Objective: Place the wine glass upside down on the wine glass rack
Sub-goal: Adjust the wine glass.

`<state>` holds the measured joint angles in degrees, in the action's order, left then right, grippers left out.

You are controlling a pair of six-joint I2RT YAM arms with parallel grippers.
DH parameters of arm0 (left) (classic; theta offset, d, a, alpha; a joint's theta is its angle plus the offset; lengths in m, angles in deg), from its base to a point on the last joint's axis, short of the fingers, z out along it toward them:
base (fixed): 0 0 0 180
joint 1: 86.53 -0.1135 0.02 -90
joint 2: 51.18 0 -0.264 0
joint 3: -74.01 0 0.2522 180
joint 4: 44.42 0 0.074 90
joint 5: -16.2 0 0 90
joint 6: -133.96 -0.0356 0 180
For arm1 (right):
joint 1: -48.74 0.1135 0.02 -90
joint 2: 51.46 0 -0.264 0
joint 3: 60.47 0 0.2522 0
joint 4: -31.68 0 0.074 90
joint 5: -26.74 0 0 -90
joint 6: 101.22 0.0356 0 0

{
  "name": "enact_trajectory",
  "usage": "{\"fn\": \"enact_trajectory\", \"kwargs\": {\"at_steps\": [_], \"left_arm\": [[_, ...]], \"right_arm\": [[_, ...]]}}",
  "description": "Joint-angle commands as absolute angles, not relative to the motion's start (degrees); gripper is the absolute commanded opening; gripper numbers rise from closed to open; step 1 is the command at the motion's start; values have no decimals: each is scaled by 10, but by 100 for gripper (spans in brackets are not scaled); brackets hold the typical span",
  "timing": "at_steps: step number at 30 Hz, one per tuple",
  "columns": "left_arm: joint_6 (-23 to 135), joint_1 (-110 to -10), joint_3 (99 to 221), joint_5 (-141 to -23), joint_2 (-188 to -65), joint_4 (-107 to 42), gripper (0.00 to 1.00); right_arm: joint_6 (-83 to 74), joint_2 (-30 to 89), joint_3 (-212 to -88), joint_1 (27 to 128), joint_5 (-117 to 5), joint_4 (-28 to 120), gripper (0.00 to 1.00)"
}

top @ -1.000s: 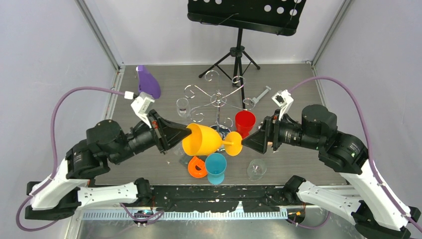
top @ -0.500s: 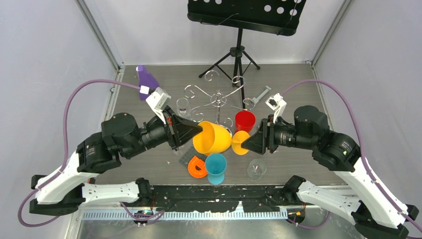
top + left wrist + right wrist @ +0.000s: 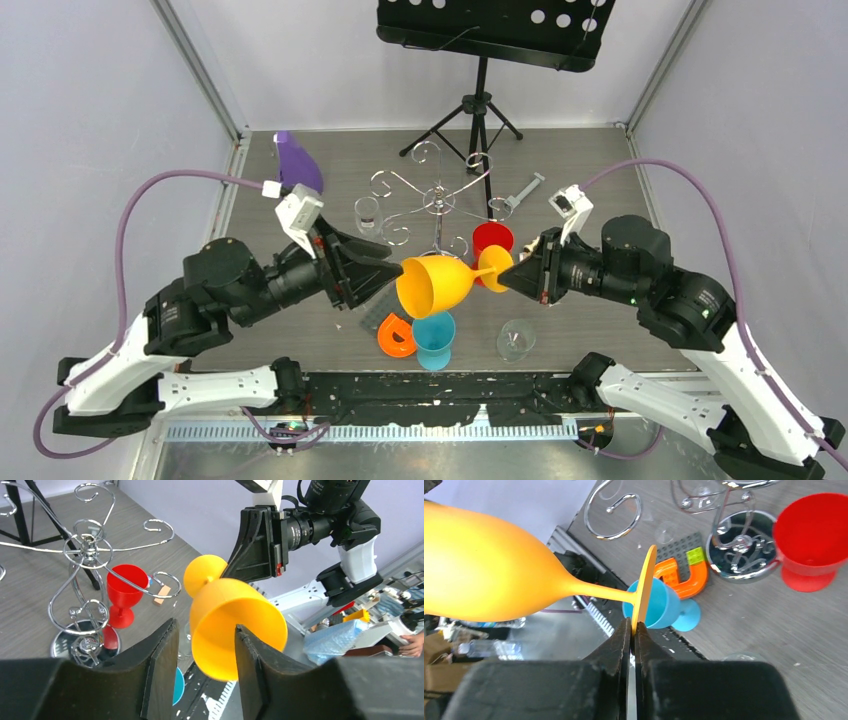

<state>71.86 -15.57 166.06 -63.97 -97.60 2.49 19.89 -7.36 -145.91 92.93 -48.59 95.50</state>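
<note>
Counter (image 3: 585, 160): its near edge is mostly in view between the arms; bare surface is showing behind the rack.
Wine glass rack (image 3: 438, 200): standing mid-counter, its base partly hiding behind the glass.
Wine glass (image 3: 437, 285): hanging sideways above the counter, just before the rack, mouth facing left.
Left tool (image 3: 206, 640): fingers (image 3: 162, 670) standing apart at the rim; contact is unclear.
Right tool (image 3: 633, 630): clamping the foot's edge.

Wine glass (image 3: 440, 283) shifted toward right edge of tabletop. Foot end swung toward far edge, stem now slanted. Left gripper (image 3: 388, 280) off bowl, fingers spread, drawn back just beside bowl mouth. Right gripper (image 3: 505, 275), carrying foot, moved toward far edge.
</note>
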Motion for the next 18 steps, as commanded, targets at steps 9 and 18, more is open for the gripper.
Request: {"fn": "enact_trajectory", "kwargs": {"at_steps": [9,18], "left_arm": [[734,-155,1610,-643,-897,-25,58],[743,-155,1611,-626,-941,-3,58]], "right_arm": [[-94,-167,-1474,930,-583,935,5],[-337,-275,-1374,930,-514,741,5]]}}
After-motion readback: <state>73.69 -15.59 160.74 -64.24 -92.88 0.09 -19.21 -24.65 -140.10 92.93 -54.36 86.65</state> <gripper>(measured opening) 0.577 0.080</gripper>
